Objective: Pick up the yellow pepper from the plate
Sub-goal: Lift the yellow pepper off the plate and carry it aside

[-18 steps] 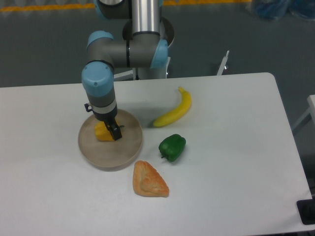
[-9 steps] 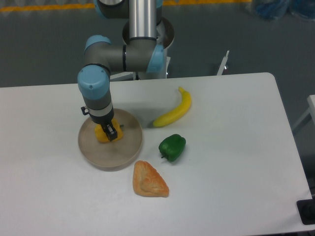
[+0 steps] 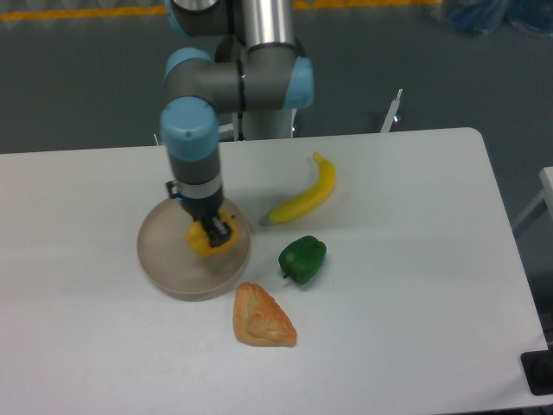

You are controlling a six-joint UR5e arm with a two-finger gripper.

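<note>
The yellow pepper sits between the dark fingers of my gripper, which is shut on it. It is over the right part of the round beige plate, close to the rim. Whether it hangs just above the plate or still touches it, I cannot tell. The arm's blue and grey wrist reaches down from above and hides the top of the pepper.
A long yellow banana lies to the right of the plate. A green pepper sits just right of the plate's rim. An orange-brown triangular pastry lies in front of the plate.
The gripper and the yellow pepper have moved together from the plate's left-middle to its right side. The other items have not moved.
</note>
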